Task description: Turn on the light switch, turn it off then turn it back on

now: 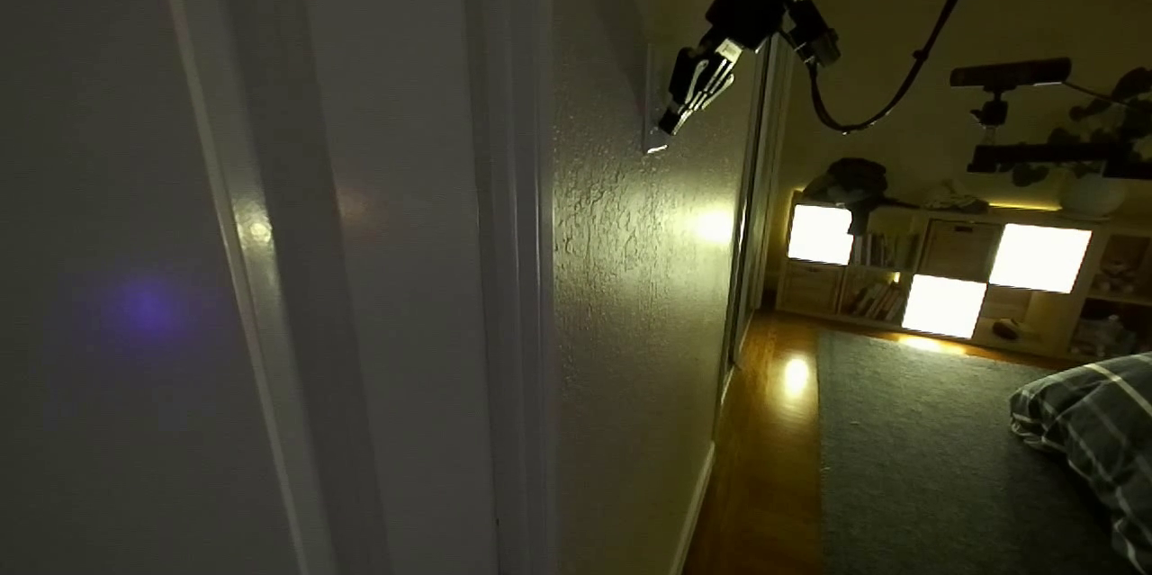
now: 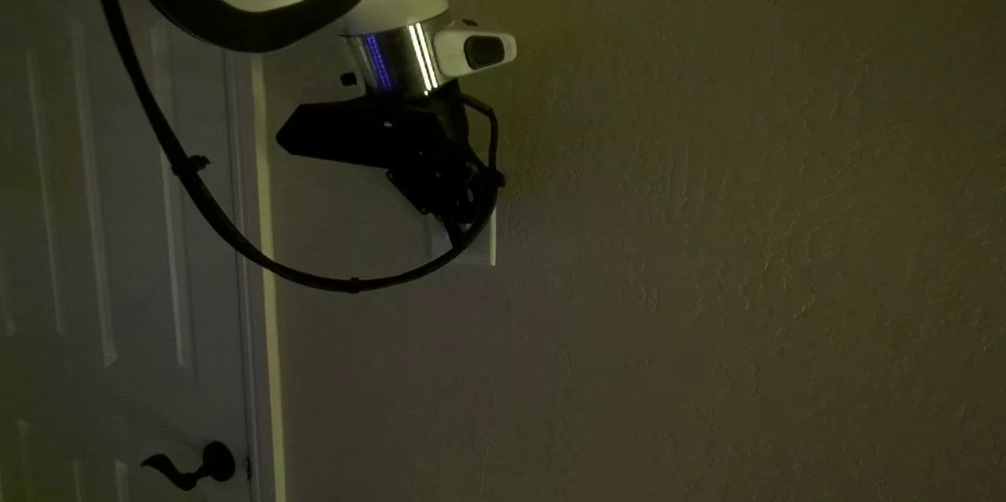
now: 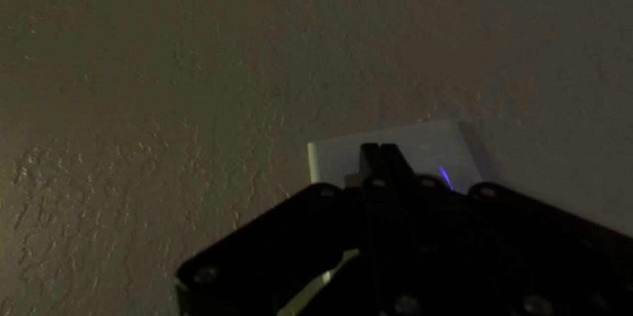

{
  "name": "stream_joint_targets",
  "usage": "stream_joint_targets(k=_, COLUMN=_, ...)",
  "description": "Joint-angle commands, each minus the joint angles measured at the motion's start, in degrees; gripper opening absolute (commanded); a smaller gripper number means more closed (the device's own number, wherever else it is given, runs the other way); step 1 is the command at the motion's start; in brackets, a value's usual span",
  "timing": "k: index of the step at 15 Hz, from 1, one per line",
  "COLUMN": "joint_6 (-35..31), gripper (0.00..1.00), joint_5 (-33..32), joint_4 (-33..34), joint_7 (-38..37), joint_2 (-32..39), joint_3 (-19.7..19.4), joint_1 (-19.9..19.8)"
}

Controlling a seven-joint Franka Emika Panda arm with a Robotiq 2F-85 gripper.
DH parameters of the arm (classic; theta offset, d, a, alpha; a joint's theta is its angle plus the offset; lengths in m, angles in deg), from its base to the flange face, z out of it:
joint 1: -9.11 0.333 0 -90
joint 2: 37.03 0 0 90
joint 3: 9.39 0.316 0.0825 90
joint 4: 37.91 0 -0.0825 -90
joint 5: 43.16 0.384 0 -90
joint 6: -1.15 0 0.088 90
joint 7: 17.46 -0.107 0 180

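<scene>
No legible text, label, brand, number or sign anywhere in the three views.

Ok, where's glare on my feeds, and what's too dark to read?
In an exterior view: cubby lights blown out white, bright glare spot on the wall. Wrist view: gripper near-black, detail mostly lost; violet streak on the light switch plate.

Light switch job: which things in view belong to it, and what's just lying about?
Belongs to the job:
light switch, on the wall
pincer, closed, in front of the switch in the wrist view

Just around:
door handle
shelf unit with glowing cubbies
books
rug
plaid bedding
</scene>
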Motion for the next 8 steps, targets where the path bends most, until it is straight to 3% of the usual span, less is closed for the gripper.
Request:
stream_joint_targets(k=1, joint_6=0.1, gripper=0.05, joint_5=1.7, joint_4=-2.6, joint_7=-0.9, joint_2=-2.6, joint_3=1.1, joint_1=-0.3)
stream_joint_targets(k=8, joint_6=-1.8, gripper=0.06, joint_5=0.8, joint_4=-0.7, joint_7=-0.1, joint_2=-2.7, joint_3=1.1, joint_1=-0.2)
